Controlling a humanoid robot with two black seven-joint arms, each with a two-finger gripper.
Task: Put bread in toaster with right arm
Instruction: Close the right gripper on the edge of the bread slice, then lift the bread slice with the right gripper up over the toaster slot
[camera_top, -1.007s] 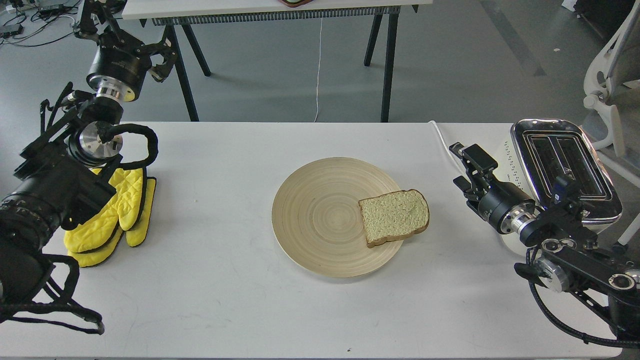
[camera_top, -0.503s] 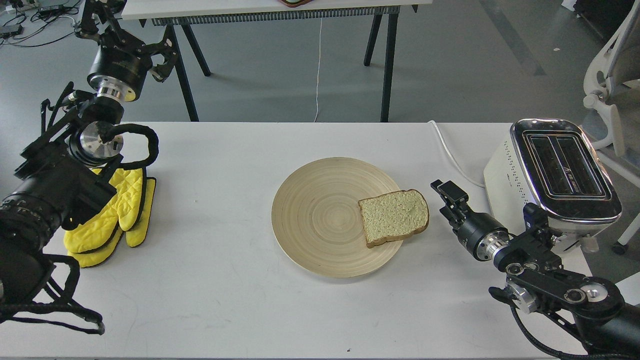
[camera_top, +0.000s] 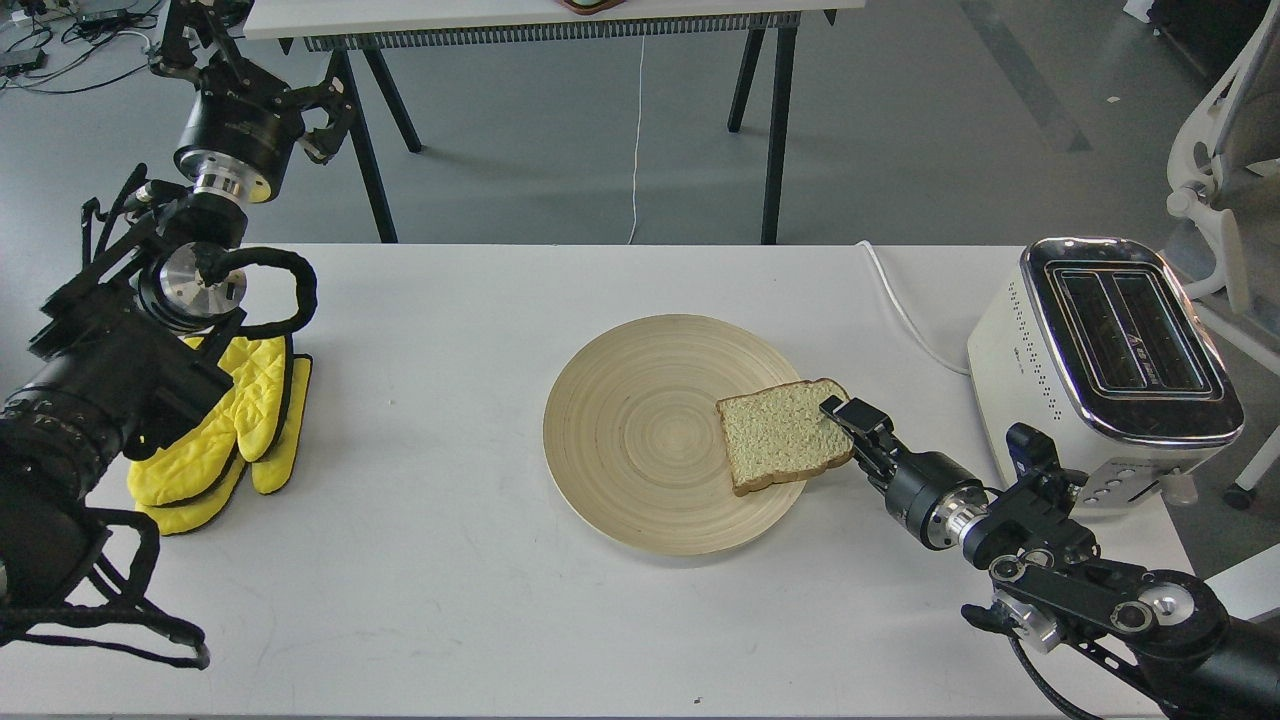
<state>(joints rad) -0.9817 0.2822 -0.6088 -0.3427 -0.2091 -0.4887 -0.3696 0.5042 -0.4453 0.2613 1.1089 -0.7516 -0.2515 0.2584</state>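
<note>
Head view: the bread (camera_top: 786, 437) lies on the plate (camera_top: 640, 440) mid-counter, unlifted. The right gripper (camera_top: 848, 420) is placed at its right edge; whether it is spread or pinching cannot be told. The toaster (camera_top: 1110, 370), at the right edge, is empty; lifting and insertion remain.

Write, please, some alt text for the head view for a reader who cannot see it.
The right gripper reaches the right edge of a bread slice lying on a round wooden plate on a white table. A white toaster stands to the right, both slots showing no bread. The left gripper is raised at far left, above yellow oven mitts.
</note>
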